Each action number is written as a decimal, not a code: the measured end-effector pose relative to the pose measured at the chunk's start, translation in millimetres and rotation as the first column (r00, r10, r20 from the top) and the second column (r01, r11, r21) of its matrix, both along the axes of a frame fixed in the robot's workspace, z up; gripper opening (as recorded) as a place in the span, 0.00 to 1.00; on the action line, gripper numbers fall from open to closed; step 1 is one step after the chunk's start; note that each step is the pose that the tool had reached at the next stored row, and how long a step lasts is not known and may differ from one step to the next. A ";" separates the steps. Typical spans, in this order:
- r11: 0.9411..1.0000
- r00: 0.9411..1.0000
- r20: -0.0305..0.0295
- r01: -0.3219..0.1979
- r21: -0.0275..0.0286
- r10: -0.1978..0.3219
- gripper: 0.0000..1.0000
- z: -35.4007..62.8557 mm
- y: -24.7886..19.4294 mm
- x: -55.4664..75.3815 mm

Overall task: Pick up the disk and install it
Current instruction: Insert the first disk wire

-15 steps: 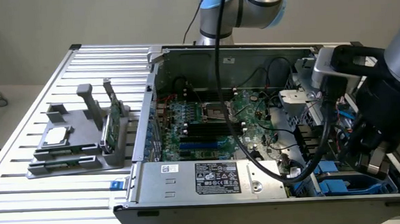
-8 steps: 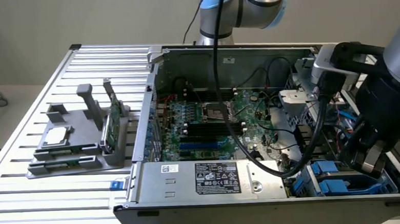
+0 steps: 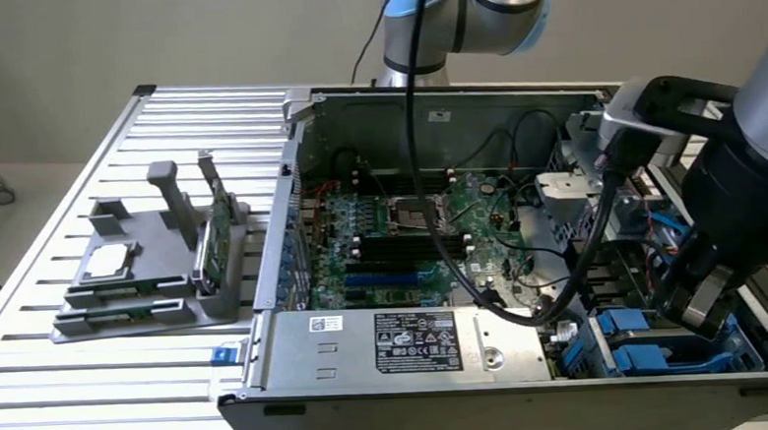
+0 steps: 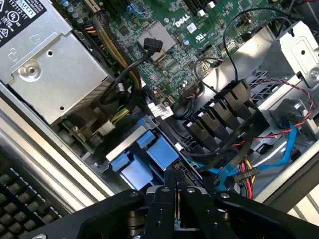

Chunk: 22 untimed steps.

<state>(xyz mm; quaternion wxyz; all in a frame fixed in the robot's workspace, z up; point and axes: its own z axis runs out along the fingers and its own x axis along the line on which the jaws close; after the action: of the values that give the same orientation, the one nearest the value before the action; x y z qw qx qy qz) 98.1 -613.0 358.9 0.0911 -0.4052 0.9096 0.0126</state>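
Observation:
The disk [image 4: 147,155] lies low in the drive bay at the open computer case's corner, its blue plastic carrier and a silver edge showing. In the exterior view the blue carrier [image 3: 635,348] shows at the case's lower right corner. My gripper [image 4: 175,180] hangs right over the bay with its two black fingers pressed together and nothing between them. The tips stand beside the blue carrier; whether they touch it I cannot tell. In the exterior view my gripper [image 3: 689,319] reaches down into that same corner.
A silver power supply [image 3: 404,340] fills the case's front beside the bay. The green motherboard [image 3: 412,233] lies behind it. Black cables [image 4: 219,119] and red and blue wires crowd the bay. A grey fixture [image 3: 151,276] holding small parts stands on the slatted table.

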 end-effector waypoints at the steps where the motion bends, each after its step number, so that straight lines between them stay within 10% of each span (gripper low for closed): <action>1: 1.000 1.000 0.000 0.012 0.002 -0.012 0.14 0.0 0.0 -0.1; 11: 0.992 0.992 -0.002 0.126 0.023 -0.126 0.14 0.3 0.0 -0.7; 22: 0.969 0.970 -0.007 0.243 0.046 -0.243 0.14 1.7 0.0 -1.5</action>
<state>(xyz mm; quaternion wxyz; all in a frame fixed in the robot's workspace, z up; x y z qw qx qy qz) 96.7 -613.0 360.6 0.1008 -0.2886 0.9519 0.0228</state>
